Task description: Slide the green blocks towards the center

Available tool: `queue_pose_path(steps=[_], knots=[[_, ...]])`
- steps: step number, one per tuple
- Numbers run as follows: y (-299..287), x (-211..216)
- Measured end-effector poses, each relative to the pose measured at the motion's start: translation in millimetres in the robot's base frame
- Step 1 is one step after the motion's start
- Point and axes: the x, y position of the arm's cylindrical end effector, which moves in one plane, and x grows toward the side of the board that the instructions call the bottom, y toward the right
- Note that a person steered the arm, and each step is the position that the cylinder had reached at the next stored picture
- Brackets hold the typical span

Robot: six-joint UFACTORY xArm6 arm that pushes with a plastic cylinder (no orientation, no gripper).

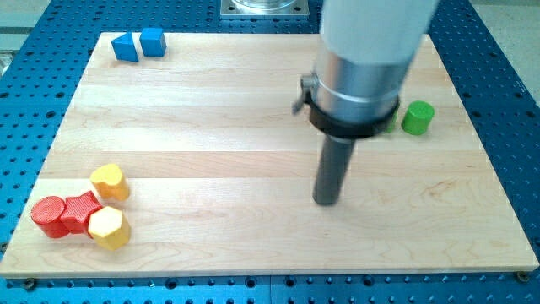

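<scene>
A green cylinder (pixel 417 117) stands near the board's right edge. A sliver of a second green block (pixel 390 124) shows just left of it, mostly hidden behind the arm's body. My tip (pixel 326 201) rests on the wooden board (pixel 253 110) right of the middle, below and to the left of the green blocks, touching none of them.
Two blue blocks (pixel 137 44) sit together at the top left corner. At the bottom left lie a red cylinder (pixel 49 216), a red block (pixel 80 211) and two yellow blocks (pixel 110 181) (pixel 109 227), clustered close together. The arm's wide body (pixel 363 59) hangs over the upper right.
</scene>
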Motion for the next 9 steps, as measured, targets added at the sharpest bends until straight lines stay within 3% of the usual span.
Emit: queue_pose_path(steps=[1, 2, 3, 4, 5, 6, 8, 9], knots=[[63.2, -13.8], [167.2, -14.4], [260.3, -42.1], [260.6, -118.7], [205.2, -134.8], [143.5, -134.8], [74.9, -134.8], [78.2, -136.4]])
